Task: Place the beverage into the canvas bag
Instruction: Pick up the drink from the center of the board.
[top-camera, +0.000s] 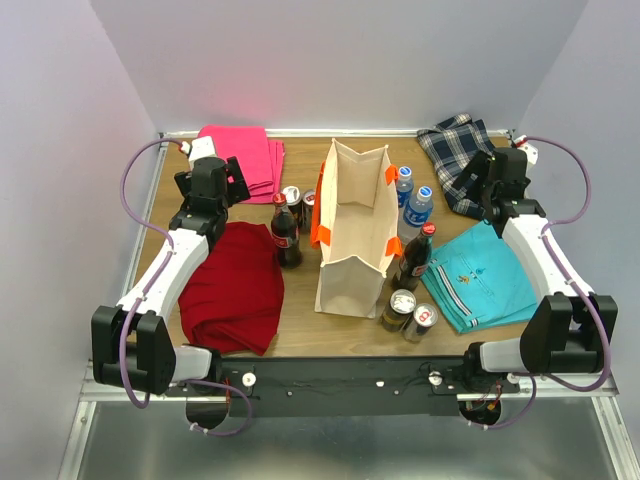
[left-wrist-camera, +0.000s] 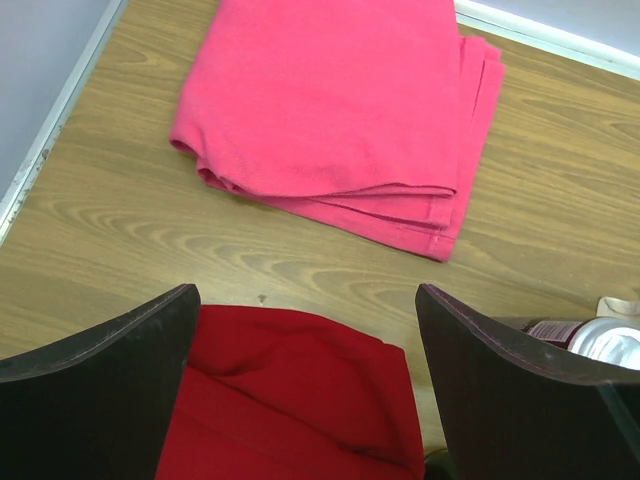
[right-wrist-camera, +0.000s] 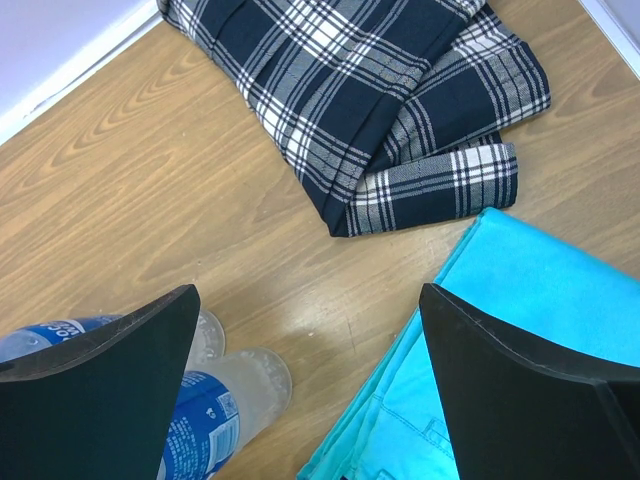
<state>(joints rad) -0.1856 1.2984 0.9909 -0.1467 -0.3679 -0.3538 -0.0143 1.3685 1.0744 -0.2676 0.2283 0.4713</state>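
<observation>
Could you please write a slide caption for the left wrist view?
Open left hand framing a dark red cloth, folded pink cloth beyond on the wooden table.

Soft, even white light fills all three views, and shadows are faint and short. The brown wood-grain bench (right-wrist-camera: 200, 200) carries a pale sheen between the black fingers (right-wrist-camera: 100, 400) of the right tool (right-wrist-camera: 307, 292). The folded pink cloth (left-wrist-camera: 330, 100) ahead of the left tool (left-wrist-camera: 305, 292) is sharp; its own fingers look slightly soft.
</observation>
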